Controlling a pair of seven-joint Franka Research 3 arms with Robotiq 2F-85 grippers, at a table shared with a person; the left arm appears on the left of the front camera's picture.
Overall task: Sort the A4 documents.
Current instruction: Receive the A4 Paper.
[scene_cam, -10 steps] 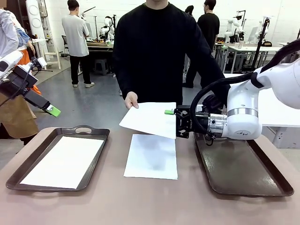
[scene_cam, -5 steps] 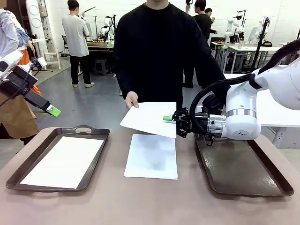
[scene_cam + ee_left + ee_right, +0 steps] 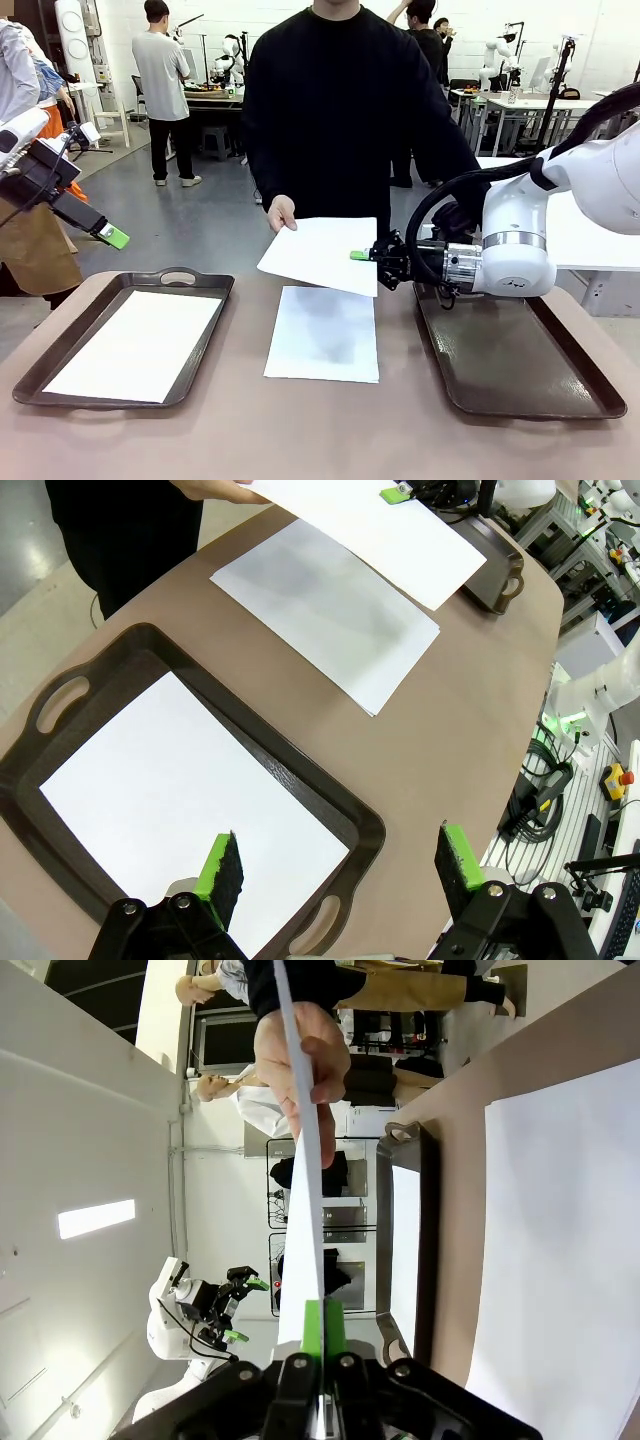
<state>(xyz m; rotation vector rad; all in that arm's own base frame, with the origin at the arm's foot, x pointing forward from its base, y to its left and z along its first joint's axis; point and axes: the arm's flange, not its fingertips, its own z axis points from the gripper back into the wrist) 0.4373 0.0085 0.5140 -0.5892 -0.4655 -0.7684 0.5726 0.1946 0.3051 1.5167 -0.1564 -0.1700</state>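
Note:
A person's hand (image 3: 281,213) holds one white A4 document (image 3: 320,252) in the air over the table's middle, gripping its far left corner. My right gripper (image 3: 362,255) is shut on that sheet's right edge; in the right wrist view the sheet (image 3: 305,1160) runs edge-on between the green pads (image 3: 323,1332). A second sheet (image 3: 323,333) lies flat on the table below it. A third sheet (image 3: 135,343) rests inside the left tray (image 3: 180,278). My left gripper (image 3: 112,236) hangs open, high at the left, above that tray's sheet (image 3: 170,780).
A dark brown tray (image 3: 510,355) at the right holds nothing, with my right arm hovering over its far end. The person stands at the table's far edge. Other people and tables are farther back in the room.
My right gripper's jaws have shut onto the right edge of the sheet that the person holds. The sheet has barely moved. The left arm is still.

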